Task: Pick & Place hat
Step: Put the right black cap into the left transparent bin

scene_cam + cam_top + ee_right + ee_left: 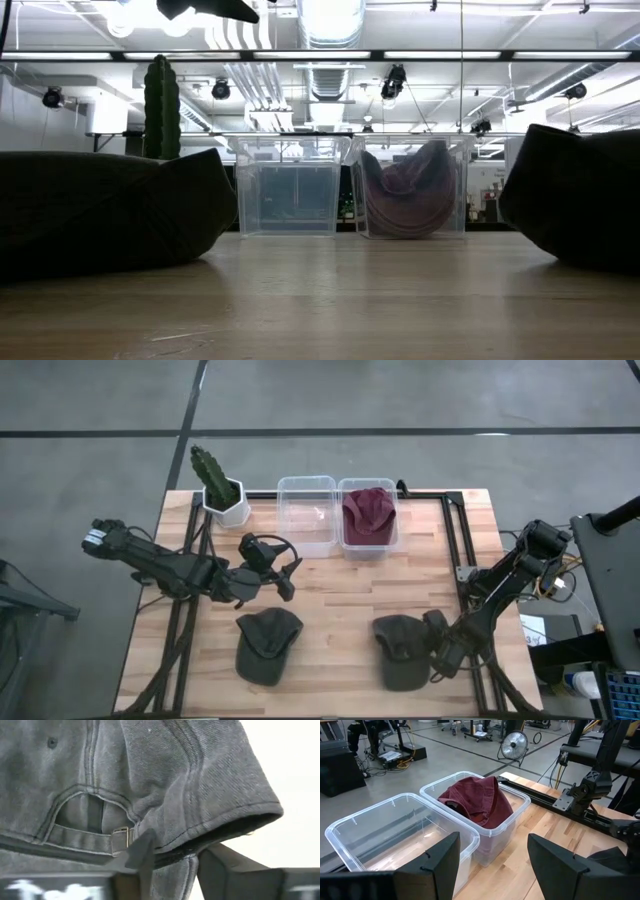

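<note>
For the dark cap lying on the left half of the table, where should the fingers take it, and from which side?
Probably at the rear band of the left dark cap, coming from above. The cap lies flat on the table with nothing touching it, and its edge is thin enough to pinch. The left gripper, fingers open, hovers just beyond it; the right gripper is at the other cap.

Right hand (437, 650) grip closing on edge of dark hat (400, 650).

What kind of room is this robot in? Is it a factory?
Probably a robotics lab or workshop, not a home. The floor is bare concrete, pipes and strip lights run across the open ceiling, and a floor fan stands among cables and equipment beyond the wooden table.
</note>
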Controlling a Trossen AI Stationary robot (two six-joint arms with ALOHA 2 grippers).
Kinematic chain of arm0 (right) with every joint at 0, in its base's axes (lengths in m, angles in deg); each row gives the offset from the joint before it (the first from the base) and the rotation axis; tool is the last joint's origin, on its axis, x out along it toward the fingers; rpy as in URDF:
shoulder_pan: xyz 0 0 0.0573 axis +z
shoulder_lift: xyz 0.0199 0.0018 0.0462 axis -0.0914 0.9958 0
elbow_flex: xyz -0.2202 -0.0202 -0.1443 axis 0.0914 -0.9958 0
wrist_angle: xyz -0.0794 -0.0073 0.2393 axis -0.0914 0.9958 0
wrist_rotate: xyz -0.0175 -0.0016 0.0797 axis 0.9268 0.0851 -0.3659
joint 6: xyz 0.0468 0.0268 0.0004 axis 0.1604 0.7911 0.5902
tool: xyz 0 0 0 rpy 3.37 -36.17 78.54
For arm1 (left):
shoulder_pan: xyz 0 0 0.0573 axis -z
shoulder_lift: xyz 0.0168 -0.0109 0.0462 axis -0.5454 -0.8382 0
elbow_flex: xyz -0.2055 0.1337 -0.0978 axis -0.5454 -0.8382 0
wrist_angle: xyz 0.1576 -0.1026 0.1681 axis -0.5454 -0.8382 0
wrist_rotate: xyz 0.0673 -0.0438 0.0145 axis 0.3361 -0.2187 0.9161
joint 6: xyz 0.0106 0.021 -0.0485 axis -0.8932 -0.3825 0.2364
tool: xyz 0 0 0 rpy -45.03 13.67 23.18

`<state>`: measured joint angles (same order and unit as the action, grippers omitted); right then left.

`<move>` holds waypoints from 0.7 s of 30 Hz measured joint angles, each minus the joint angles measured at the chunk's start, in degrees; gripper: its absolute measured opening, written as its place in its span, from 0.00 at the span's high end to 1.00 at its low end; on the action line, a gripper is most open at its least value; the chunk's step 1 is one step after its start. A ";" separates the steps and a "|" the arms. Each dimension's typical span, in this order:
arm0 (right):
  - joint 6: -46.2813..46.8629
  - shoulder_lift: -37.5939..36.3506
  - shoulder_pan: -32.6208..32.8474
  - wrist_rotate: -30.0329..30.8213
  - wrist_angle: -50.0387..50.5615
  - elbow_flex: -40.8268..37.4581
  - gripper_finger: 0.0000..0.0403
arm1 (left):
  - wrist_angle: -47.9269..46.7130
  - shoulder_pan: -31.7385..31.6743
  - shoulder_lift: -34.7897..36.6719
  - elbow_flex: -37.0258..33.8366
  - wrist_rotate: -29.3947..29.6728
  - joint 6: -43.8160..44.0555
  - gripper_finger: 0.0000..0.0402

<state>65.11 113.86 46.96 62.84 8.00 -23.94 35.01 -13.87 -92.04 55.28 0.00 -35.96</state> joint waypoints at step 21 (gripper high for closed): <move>-5.68 -3.96 0.02 17.17 0.15 2.40 0.96 | 0.15 0.01 0.00 0.00 -0.01 5.14 0.44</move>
<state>59.43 109.90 46.98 80.02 8.16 -21.55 35.16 -13.86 -92.04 55.28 -0.01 -30.82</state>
